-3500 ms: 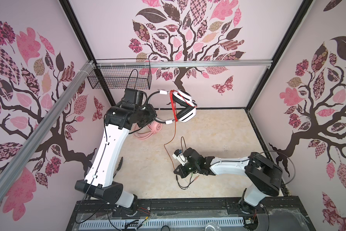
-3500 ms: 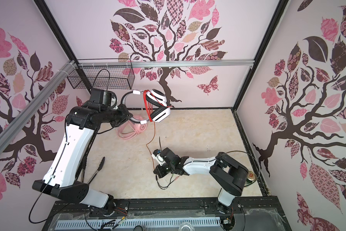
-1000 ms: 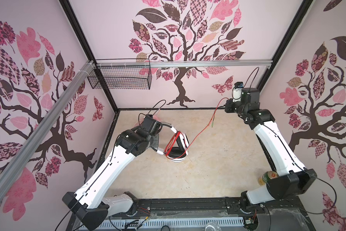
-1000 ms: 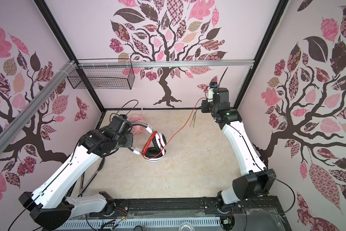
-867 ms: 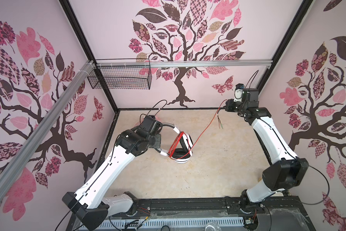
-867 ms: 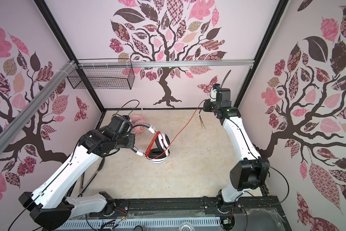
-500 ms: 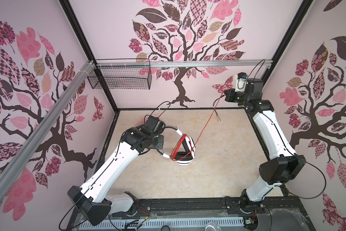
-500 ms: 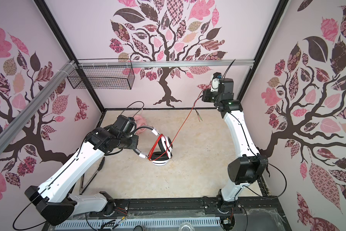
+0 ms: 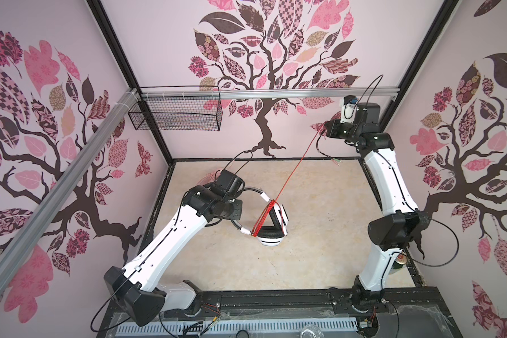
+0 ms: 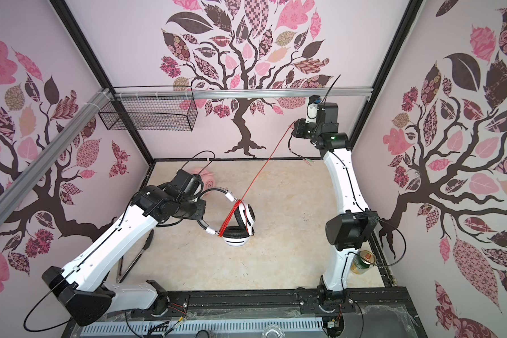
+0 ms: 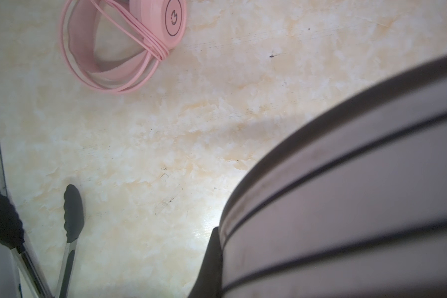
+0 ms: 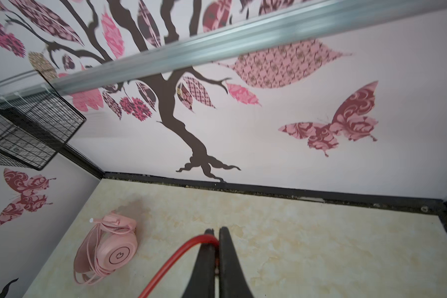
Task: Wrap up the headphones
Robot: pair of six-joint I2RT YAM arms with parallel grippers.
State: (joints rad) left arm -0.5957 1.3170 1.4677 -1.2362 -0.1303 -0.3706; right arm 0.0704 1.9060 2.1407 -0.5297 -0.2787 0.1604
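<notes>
The white headphones (image 9: 273,226) (image 10: 240,226) with black ear pads hang above the table's middle. My left gripper (image 9: 237,208) (image 10: 201,215) is shut on their headband (image 11: 346,193), which fills the left wrist view beside one dark finger (image 11: 210,263). Several turns of red cable cross the ear cups. From there the red cable (image 9: 297,166) (image 10: 264,165) (image 12: 176,255) runs taut up to my right gripper (image 9: 324,130) (image 10: 291,130) (image 12: 216,232), shut on it high near the back wall. The cable's plug end (image 9: 337,159) dangles below. The pink headphones (image 11: 129,38) (image 12: 108,250) (image 10: 206,178) lie wrapped at the back left.
Black-tipped tongs (image 11: 70,219) (image 10: 141,251) lie by the left wall. A wire basket (image 9: 176,117) hangs from the back rail at the left. A can (image 10: 363,260) stands at the right edge behind the right arm's base.
My right gripper has risen toward the back wall and pulled the red cable taut. My left gripper has carried the white headphones slightly right and nearer the front.
</notes>
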